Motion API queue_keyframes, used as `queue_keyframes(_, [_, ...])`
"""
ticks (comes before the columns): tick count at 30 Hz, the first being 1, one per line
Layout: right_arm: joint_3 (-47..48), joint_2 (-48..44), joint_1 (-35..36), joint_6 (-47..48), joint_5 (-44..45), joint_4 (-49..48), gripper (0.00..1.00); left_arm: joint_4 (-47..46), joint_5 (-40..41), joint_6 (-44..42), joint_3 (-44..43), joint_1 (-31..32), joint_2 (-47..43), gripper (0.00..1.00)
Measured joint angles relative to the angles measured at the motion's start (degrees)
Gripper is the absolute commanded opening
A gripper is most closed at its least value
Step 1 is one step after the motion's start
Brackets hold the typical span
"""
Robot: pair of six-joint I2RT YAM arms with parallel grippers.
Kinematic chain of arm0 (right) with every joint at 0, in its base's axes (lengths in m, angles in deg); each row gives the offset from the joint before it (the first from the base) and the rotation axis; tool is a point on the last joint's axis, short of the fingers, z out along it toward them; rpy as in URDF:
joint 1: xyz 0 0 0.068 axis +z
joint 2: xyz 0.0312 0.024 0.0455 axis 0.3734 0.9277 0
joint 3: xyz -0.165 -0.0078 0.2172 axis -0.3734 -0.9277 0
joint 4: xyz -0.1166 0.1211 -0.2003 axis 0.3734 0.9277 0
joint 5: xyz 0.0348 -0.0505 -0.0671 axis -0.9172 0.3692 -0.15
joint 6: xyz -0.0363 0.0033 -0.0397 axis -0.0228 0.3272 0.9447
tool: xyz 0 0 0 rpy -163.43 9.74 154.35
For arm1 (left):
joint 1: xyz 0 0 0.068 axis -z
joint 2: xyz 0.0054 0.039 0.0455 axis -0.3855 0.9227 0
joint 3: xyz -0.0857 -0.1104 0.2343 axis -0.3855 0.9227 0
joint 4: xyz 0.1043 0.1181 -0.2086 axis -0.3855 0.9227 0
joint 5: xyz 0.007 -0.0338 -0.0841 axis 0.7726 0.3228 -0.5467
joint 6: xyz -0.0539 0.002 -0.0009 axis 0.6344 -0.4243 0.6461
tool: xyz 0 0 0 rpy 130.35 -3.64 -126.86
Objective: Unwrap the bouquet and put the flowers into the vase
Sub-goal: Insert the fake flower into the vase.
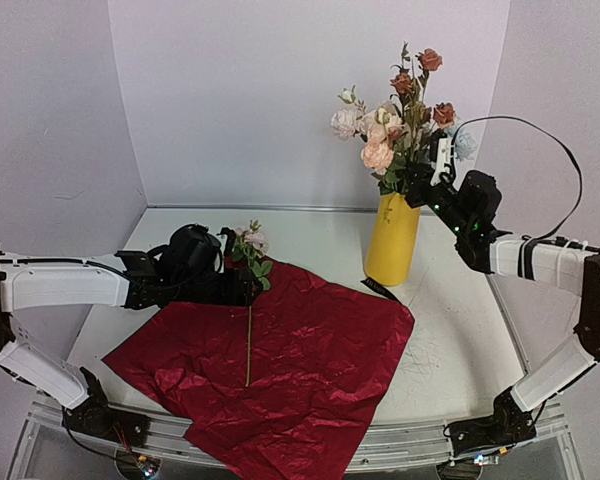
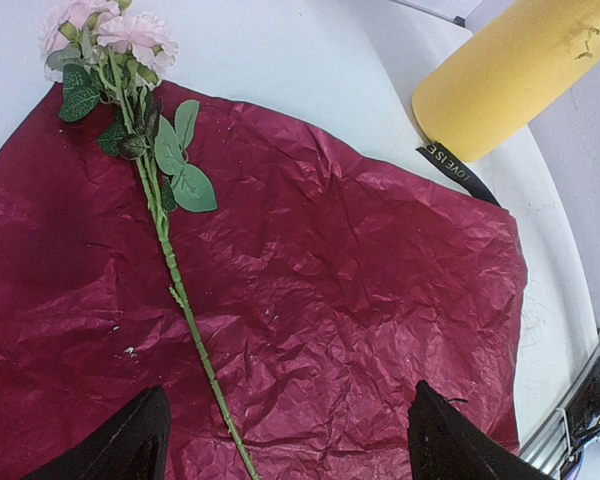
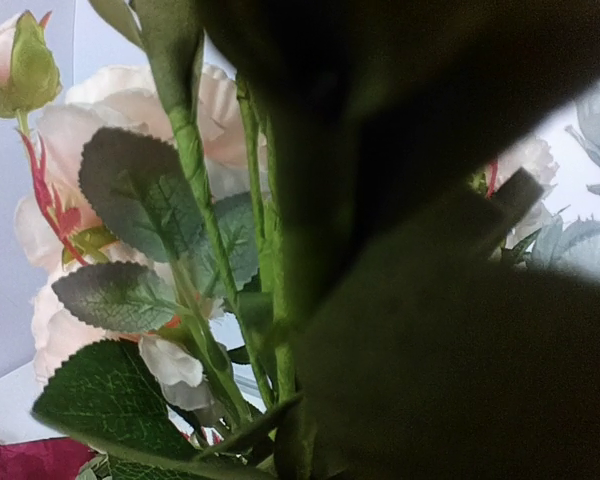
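Note:
The yellow vase (image 1: pixel 392 240) (image 2: pixel 510 75) stands at the back right with several flowers (image 1: pixel 395 120) (image 3: pixel 205 230) in it. My right gripper (image 1: pixel 432 178) is shut among their stems just above the rim. Blurred dark leaves hide its fingers in the right wrist view, so I cannot tell whether a stem is pinched. The bouquet is unwrapped: its dark red paper (image 1: pixel 310 370) (image 2: pixel 360 280) lies flat. One pink flower (image 1: pixel 248 245) (image 2: pixel 165 240) lies on the paper. My left gripper (image 1: pixel 248 285) (image 2: pixel 287 395) hovers open over the lower stem, holding nothing.
A black ribbon (image 1: pixel 380 290) (image 2: pixel 458 170) lies at the foot of the vase, by the paper's far corner. The paper reaches over the table's front edge (image 1: pixel 410 440). White walls close off the back and both sides.

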Motion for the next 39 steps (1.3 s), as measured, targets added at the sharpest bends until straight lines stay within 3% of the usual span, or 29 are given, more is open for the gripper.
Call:
queue_keyframes(1, [-0.3,0.0,0.0,-0.2,0.0,-0.5,0.01,0.0,0.0,0.0,0.0,0.0,0.0,0.83])
queue_keyframes(6, [-1.4,0.1,-0.1,-1.7,0.4,-1.9,0.43,0.0,0.0,0.0,0.0,0.0,0.0,0.83])
queue_keyframes(21, [-1.3,-8.0,-0.1,-7.2,1.4,11.0,0.5,0.0,-0.1,1.0,0.0,0.0,-0.9,0.82])
queue_keyframes(27, [3.6,-8.4,-0.1,-7.0,0.2,17.9,0.41,0.0,-0.4,1.5,0.0,0.0,-1.6,0.82])
queue_keyframes(35, [9.0,-8.4,-0.1,-5.5,-0.5,22.8,0.08,0.0,-0.6,1.5,0.0,0.0,-1.6,0.82])
queue_keyframes(39, [10.1,-8.0,-0.1,-5.0,-0.2,24.0,0.0,0.0,-0.8,1.6,0.0,0.0,-1.6,0.82])
